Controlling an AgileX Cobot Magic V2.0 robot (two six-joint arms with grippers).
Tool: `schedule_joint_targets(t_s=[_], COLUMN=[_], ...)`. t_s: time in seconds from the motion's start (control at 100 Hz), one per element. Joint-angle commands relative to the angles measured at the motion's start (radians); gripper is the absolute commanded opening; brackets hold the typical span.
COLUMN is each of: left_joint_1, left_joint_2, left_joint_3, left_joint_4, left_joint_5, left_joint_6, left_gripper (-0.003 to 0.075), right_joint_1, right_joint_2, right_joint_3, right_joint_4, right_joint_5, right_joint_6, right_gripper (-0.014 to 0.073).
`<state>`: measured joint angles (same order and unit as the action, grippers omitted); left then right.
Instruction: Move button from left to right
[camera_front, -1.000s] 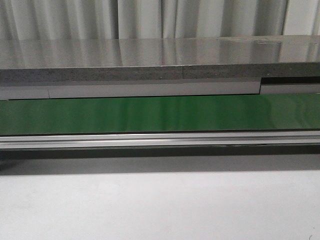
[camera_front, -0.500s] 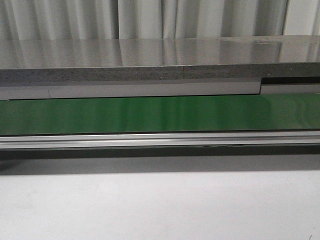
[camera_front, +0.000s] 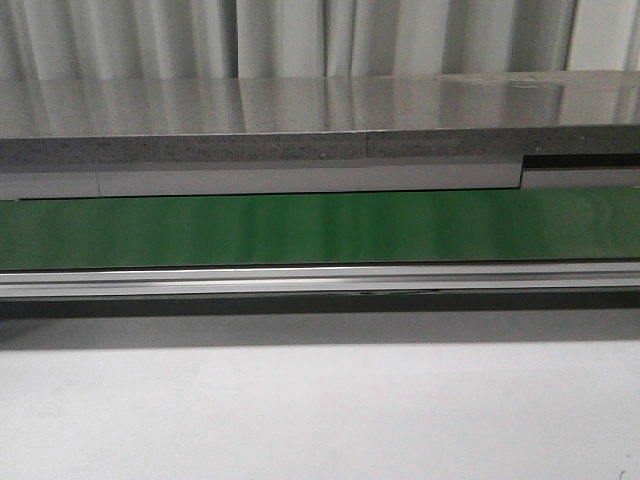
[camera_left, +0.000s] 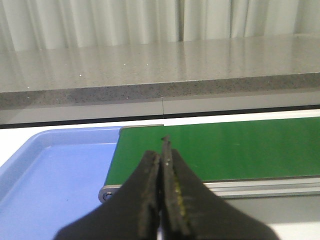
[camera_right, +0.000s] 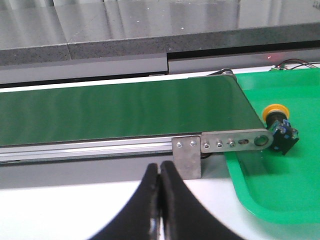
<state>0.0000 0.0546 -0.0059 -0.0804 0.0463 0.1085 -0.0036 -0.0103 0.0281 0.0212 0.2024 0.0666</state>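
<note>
A: Where does the front view sit?
B: Low and close, facing forward across the pale desk (camera_front: 320, 410) at the green belt (camera_front: 320, 228), with the grey counter (camera_front: 300, 120) and curtain behind.

A: And the wrist cameras?
B: Each looks forward past its own hand. The left hand (camera_left: 163, 150) faces the belt's (camera_left: 220, 150) end beside the blue tray (camera_left: 55, 175). The right hand (camera_right: 160, 172) faces the opposite end (camera_right: 125, 107), near the green tray (camera_right: 295, 190).

A: What do they share?
B: All three show the belt and the counter.
</note>
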Motion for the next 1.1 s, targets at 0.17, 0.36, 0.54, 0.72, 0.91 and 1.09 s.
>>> schedule_joint_targets(t_s=[0.17, 0.36, 0.54, 0.72, 0.91, 1.09], left_joint_1=[0.04, 0.046, 0.046, 0.046, 0.046, 0.046], left_joint_2=[-0.089, -0.089, -0.089, -0.089, -0.089, -0.089], left_joint_3=[0.06, 0.06, 0.06, 0.06, 0.06, 0.06], left_joint_4=[0.002, 0.002, 0.002, 0.002, 0.002, 0.002], left_joint_5=[-0.074, -0.07, -0.07, -0.07, -0.07, -0.07], left_joint_6=[-0.046, -0.046, -0.046, -0.046, -0.046, -0.046], left_gripper=[-0.002, -0.002, -0.002, -0.002, -0.002, -0.002], right_joint_1=[-0.006, -0.006, -0.006, -0.006, -0.006, -0.006], right_joint_2=[-0.02, -0.02, -0.02, -0.02, -0.02, -0.02], right_joint_3=[-0.015, -0.015, -0.015, -0.015, -0.015, -0.015], right_joint_4=[-0.001, -0.001, -0.001, -0.001, -0.001, -0.001], right_joint_5=[-0.086, -0.087, -0.087, -0.087, -0.087, -0.087], right_joint_6=[-0.001, -0.001, -0.001, -0.001, -0.001, -0.001], right_gripper=[-0.0067, -0.0067, -0.0067, -0.0067, -0.0067, -0.0067])
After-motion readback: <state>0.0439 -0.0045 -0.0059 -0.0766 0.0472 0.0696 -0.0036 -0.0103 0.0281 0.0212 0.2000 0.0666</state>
